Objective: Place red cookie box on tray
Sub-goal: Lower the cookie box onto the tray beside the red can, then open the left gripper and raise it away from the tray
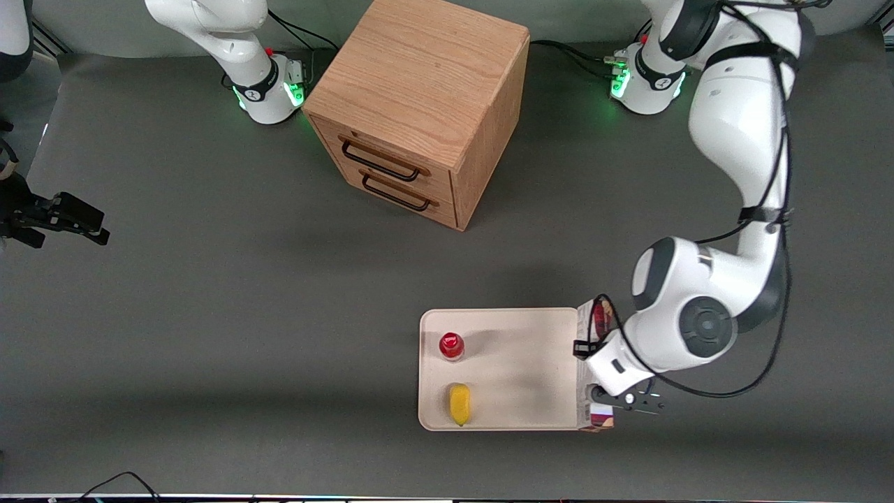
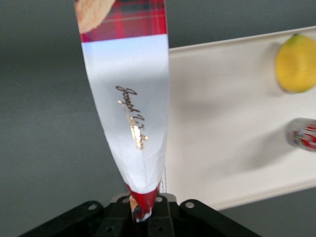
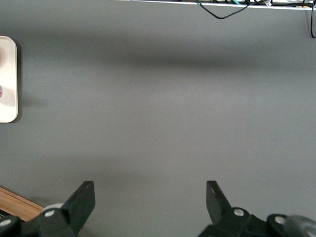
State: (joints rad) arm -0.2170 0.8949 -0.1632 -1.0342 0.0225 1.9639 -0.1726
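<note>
My left gripper [image 1: 592, 356] is shut on the red cookie box [image 1: 598, 418], a long slim red plaid carton. It holds the box on its narrow side along the tray's end edge nearest the working arm. The arm hides most of the box in the front view. In the left wrist view the box [image 2: 131, 89] runs away from the fingers with its white label patch up. The cream-white tray [image 1: 517, 370] lies on the grey table; it also shows in the left wrist view [image 2: 217, 123].
A small red-capped bottle [image 1: 452, 346] and a yellow lemon [image 1: 459, 403] stand on the tray's end toward the parked arm. A wooden two-drawer cabinet [image 1: 426, 105] stands farther from the front camera.
</note>
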